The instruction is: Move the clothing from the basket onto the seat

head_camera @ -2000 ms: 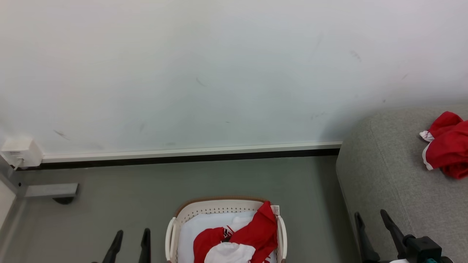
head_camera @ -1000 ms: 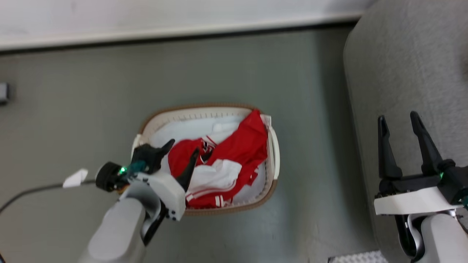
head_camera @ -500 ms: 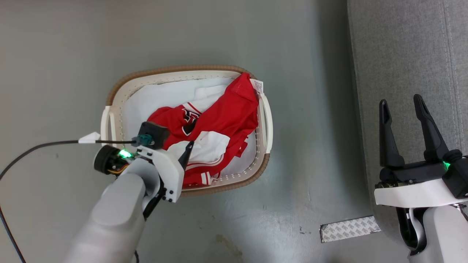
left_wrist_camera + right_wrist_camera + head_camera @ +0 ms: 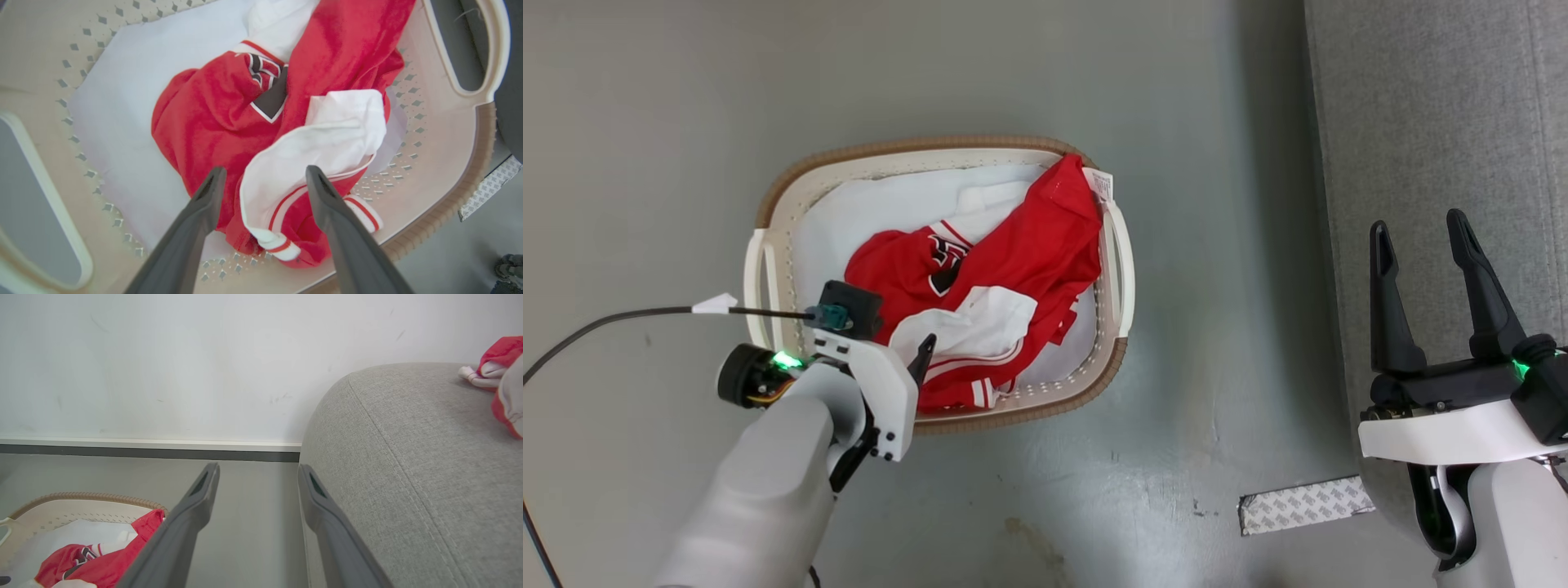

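Left gripper (image 4: 264,171): fingers spread apart and holding nothing, tips low over the clothing (image 4: 1029,245), one on each side of a white panel.
Clothing: a red and white heap inside the basket (image 4: 915,149), with one red corner up on the rim.
Basket: on the grey floor (image 4: 645,122), near the seat (image 4: 1421,122).
Right gripper (image 4: 1418,227): fingers spread, empty, over the seat's edge.
Seat: a red garment (image 4: 500,351) lies on top.

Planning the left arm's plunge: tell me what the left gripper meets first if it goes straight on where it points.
Probably the clothing: the open left gripper points into the basket, fingertips framing the garment's white panel. How far off is unclear.
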